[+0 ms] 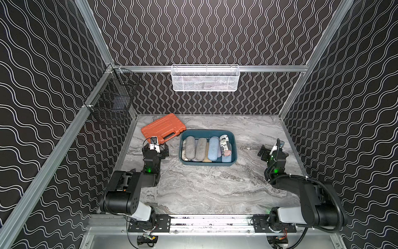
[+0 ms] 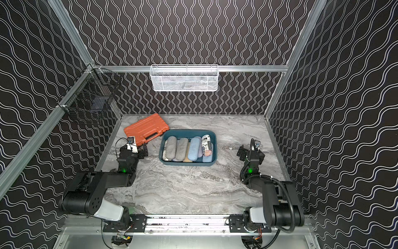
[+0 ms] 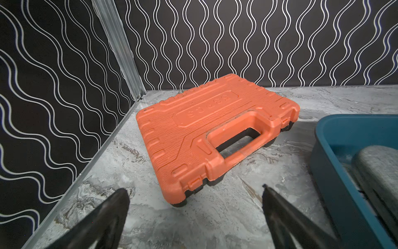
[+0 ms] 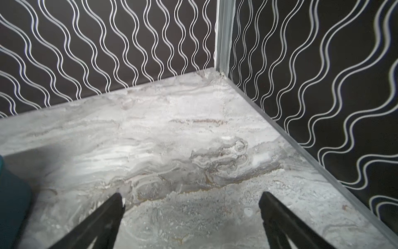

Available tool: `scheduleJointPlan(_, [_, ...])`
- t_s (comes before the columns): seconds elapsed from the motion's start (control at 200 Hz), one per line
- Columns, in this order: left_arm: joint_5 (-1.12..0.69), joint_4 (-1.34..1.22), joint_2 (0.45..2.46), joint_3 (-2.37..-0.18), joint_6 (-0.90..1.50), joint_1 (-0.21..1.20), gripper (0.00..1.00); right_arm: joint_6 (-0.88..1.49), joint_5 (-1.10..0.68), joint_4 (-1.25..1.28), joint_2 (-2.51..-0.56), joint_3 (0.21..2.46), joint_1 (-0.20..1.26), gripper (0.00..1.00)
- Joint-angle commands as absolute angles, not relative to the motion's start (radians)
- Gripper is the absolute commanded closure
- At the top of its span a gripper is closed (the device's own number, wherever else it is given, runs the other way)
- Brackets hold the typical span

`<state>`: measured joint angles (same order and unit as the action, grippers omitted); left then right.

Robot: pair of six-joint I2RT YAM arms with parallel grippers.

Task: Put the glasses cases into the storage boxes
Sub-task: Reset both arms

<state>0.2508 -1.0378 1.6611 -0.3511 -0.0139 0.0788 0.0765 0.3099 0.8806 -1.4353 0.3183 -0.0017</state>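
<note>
Where the side rail runs along the left of both top views, a black wire basket [image 1: 112, 94] hangs on the wall. Lower down, at centre left, the left gripper [image 1: 155, 148] is poised above the marble table [image 1: 204, 189] with its jaws spread wide. The left wrist view shows its two dark fingers [image 3: 112, 211] well apart over bare tabletop. Just beyond it an orange tool case [image 1: 162, 128] lies flat and closed, handle toward the tray. At the middle of the frame sits the teal tray [image 1: 206, 130], just beside the orange case, and the glasses cases are packed inside it lengthwise. Two grey cases [image 1: 190, 145] lie side by side at its left part, with a printed case [image 1: 184, 153] peeking out at the tray's left wall. A light blue case [image 1: 213, 148] comes next, then a newspaper-print case [image 1: 225, 144] resting on top of others near the right wall. High on the back wall above the tray hangs a white mesh basket [image 1: 204, 78]. At centre right the right gripper [image 1: 270, 152] is well apart from the tray. In the right wrist view its fingers [image 4: 103, 217] stand wide apart over bare marble.
</note>
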Motion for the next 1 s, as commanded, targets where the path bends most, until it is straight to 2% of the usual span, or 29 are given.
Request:
scheduleJointPlan(0.0, [0.245,-1.077,1.663,-0.348,-0.031,0.08,0.01,0.021,0.229,1.168,-1.527,0.278,-0.004,0.0])
scheduleJointPlan(0.996, [0.253,-1.062,1.666,-0.358,-0.041,0.087,0.01,0.02,0.232,1.218,-1.54,0.245,-0.013,0.0])
